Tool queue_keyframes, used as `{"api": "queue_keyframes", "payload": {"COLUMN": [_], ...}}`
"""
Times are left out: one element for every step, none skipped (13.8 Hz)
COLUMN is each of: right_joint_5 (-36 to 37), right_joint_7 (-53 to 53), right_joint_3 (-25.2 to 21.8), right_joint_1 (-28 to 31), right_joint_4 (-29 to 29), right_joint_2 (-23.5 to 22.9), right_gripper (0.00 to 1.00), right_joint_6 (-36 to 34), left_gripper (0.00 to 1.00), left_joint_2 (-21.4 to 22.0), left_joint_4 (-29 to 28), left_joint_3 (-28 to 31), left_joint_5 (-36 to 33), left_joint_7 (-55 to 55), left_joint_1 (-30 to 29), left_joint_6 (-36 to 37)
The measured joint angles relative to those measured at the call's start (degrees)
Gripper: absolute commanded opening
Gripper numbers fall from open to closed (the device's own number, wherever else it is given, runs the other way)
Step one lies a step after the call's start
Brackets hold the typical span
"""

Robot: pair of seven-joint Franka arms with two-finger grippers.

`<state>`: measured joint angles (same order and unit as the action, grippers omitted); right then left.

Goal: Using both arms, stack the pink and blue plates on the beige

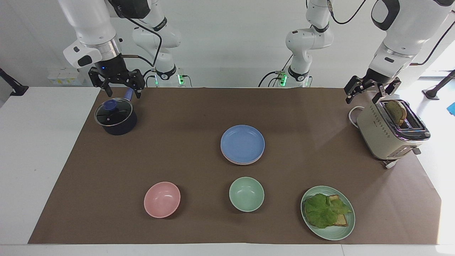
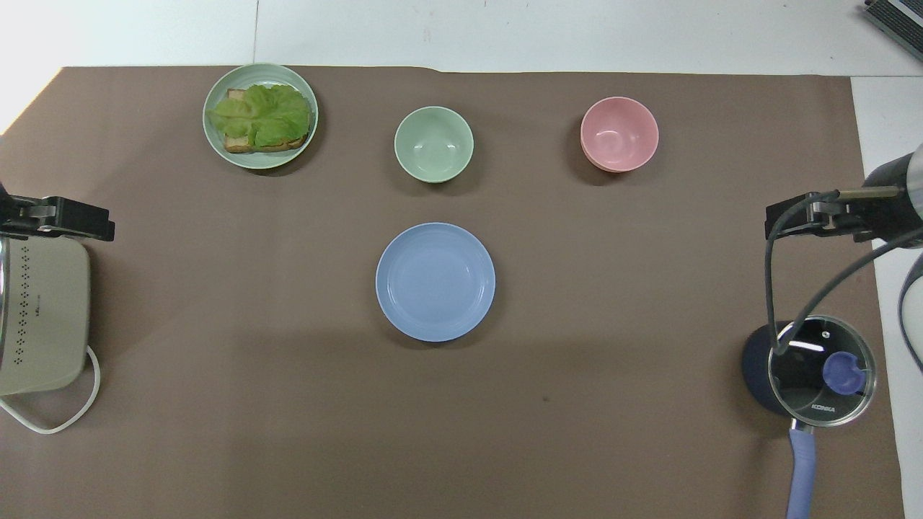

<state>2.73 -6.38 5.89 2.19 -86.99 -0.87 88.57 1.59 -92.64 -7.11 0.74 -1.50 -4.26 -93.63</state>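
The blue plate lies at the middle of the brown mat, on top of a stack. A thin rim of the pink plate shows under it in the facing view. The beige plate is hidden in both views. My right gripper hangs open and empty in the air by the pot, on the side away from its handle, at the right arm's end. At the left arm's end my left gripper is also open and empty, up over the toaster's end farthest from the robots.
A dark pot with a glass lid and a beige toaster holding bread stand at the mat's two ends. Farther from the robots sit a pink bowl, a green bowl and a green plate of lettuce and toast.
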Motion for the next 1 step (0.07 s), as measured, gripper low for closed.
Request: {"api": "queue_keyframes", "payload": {"right_joint_5": [0.0], "right_joint_7": [0.0], "right_joint_3": [-0.01], "right_joint_1": [0.0], "right_joint_4": [0.0], "right_joint_2": [0.0], "right_gripper": [1.0], "right_joint_6": [0.0], "left_gripper": [1.0], "left_joint_2": [0.0], "left_joint_4": [0.0], "left_joint_3": [0.0], "left_joint_5": [0.0], "left_joint_7": [0.0], "left_joint_1": [0.0], "left_joint_6": [0.0]}}
